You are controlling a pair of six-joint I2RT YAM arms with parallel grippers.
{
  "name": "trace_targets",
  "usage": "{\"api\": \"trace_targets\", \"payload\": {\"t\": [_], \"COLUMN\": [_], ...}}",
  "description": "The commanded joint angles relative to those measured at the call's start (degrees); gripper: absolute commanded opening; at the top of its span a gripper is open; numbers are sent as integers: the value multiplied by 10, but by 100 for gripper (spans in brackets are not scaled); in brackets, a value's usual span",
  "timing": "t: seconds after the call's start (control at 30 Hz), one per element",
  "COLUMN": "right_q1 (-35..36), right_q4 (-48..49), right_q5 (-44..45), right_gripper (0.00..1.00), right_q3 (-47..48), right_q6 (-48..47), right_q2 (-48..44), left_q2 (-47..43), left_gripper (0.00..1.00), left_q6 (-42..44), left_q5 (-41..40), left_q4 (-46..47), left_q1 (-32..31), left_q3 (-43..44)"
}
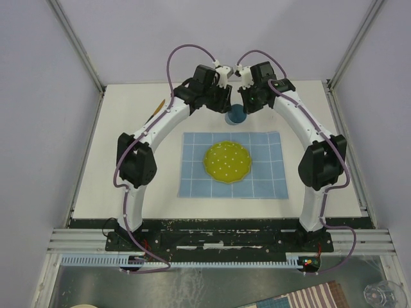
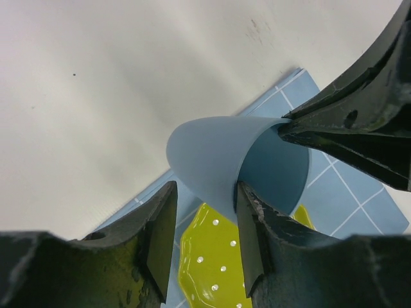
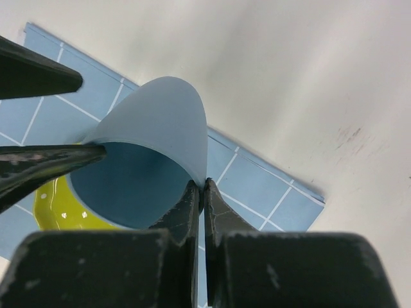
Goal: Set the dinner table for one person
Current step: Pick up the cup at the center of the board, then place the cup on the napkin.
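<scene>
The right gripper [image 3: 203, 187] clamped a smooth matte blue cup [image 3: 160, 115] by its thin rim; the left gripper [image 2: 202, 215] straddled it, jaws apart

Cup [image 2: 212, 154]: smooth matt blue plastic, pale & frosted outside, darker inside. Plate [image 1: 227, 161] glossy yellow-green w/ white dots; mat [image 1: 192, 183] under it looks like matt light-blue cloth w/ white grid; dinner table [image 2: 96, 96] matt white, a few faint scuffs. Left gripper [image 2: 204, 196] & right gripper [image 3: 202, 186]: dull black hard plastic, edges worn, rough, pale chips.
</scene>
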Motion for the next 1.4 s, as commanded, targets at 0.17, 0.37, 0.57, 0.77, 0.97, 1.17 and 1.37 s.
{"api": "trace_targets", "payload": {"t": [0.17,0.37,0.57,0.77,0.97,1.17,1.37], "right_q1": [-6,-7,-24,-65,-85,-99,-109], "right_q4": [-38,-39,-48,-109,-177,-230,-255], "right_q5": [15,29,32,2,7,-24,-31], "right_gripper": [2,2,2,2,2,2,2], "right_q3": [70,35,-23,-20,36,48,44], "right_q6": [-9,-24,-46,-60,-94,-133,-150], "right_q2": [33,9,-48,-53,-27,-19,-1], "left_q2": [-43,-50,-54,-53,-53,-61,-66], "left_gripper": [55,55,56,55,54,53,52], "left_q6": [43,74,109,116,119,114,102], "left_q5": [-34,-93,-142,-150,-139,-130,-130], "left_q4": [16,22,26,17,1,1,0], "left_q1": [17,18,22,27,26,28,27], "left_q3": [8,7,8,-5,-12,-33,-49]}}
